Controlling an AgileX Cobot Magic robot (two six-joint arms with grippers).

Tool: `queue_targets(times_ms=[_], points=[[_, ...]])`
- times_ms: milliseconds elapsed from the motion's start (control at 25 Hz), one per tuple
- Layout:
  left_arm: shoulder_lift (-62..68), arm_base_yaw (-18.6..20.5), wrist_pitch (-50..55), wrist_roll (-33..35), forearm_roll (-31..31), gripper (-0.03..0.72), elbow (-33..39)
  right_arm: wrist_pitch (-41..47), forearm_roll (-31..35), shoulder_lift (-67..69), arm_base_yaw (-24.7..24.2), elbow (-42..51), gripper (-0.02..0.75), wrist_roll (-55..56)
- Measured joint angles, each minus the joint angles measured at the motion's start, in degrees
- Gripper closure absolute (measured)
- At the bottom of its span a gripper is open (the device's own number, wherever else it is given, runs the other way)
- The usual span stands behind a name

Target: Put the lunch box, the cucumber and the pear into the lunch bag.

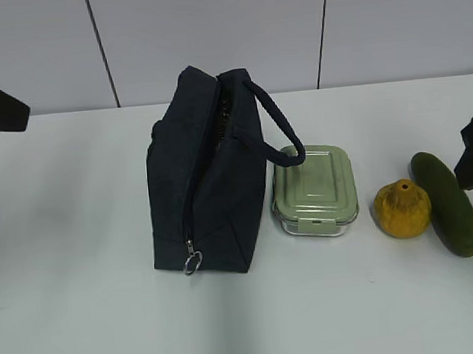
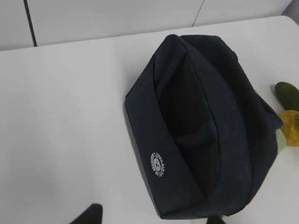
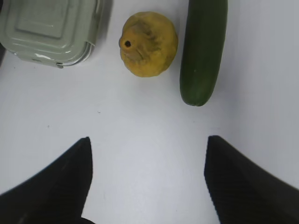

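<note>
I've got the lunch bag (image 1: 208, 175) standing mid-table, zipper track running down its near face, ring pull (image 1: 192, 263) at the bottom edge. Loop handle (image 1: 279, 128) arcs off its 3 o'clock side and droops over the lunch box (image 1: 314, 190). Box sits just beside the bag at 3 o'clock, green lid on, clip latch facing me. Next at 3 o'clock from the box: the pear (image 1: 402, 208), apart from the box, stem end up. Cucumber (image 1: 447, 202) lies just beside the pear at its 3 o'clock, long axis running roughly 11 to 5.

Right wrist view: right gripper (image 3: 148, 179) fingers spread wide, nothing between them, hovering over bare table (image 3: 149, 135). Pear at 12 o'clock from the gap, cucumber at about 1, box corner at 10.

Left wrist view: bag fills the middle and right of the frame, round white logo patch (image 2: 157, 164) on its side. Left gripper (image 2: 149, 219) shows only two dark fingertips at the bottom edge; I can't tell how wide it stands. Nothing held.
</note>
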Motion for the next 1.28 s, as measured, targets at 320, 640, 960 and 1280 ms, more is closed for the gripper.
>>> queue_targets(times_ms=[320, 640, 960, 1280], points=[[3.4, -12.3, -4.4, -17.3, 17.5, 0.291, -0.5, 2.8, -0.5, 2.4, -3.1, -3.0, 0.167, -0.4], [12.5, -17.0, -3.9, -26.3, 23.1, 0.291, -8.8, 0.6, 10.3, 11.4, -12.2, -6.6, 0.167, -10.2], [18.1, -17.5, -4.4, -29.2, 25.8, 0.291, -14.7, -0.5, 8.6, 21.2, -13.4, -10.5, 0.167, -10.7], [18.1, -17.6, -7.2, -27.6, 22.0, 0.307, -14.8, -3.8, 7.0, 21.5, -13.4, -11.5, 0.167, -10.7]])
